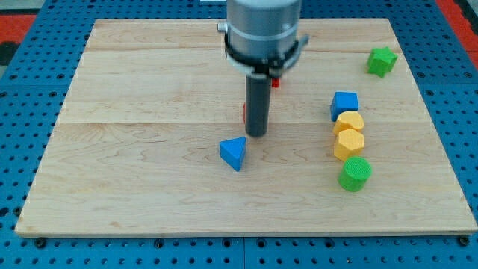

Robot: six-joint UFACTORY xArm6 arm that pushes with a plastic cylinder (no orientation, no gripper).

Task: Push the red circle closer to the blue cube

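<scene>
Two red slivers peek from behind the rod: one red block (244,113) touching its left, another (275,82) farther back. My tip (257,135) sits mid-counter (134,149); blue cube (344,104) right. No pincer here.

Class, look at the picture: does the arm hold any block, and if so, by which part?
Nothing is held: the arm ends in a bare rod. My tip stands on the board beside a red block mostly hidden behind the rod; contact cannot be told.

Two blue blocks are on the board: a blue cube (344,104) and a blue triangular block (234,152). There are two yellow blocks (349,121) (349,143) and two green blocks (381,60) (355,173).
</scene>
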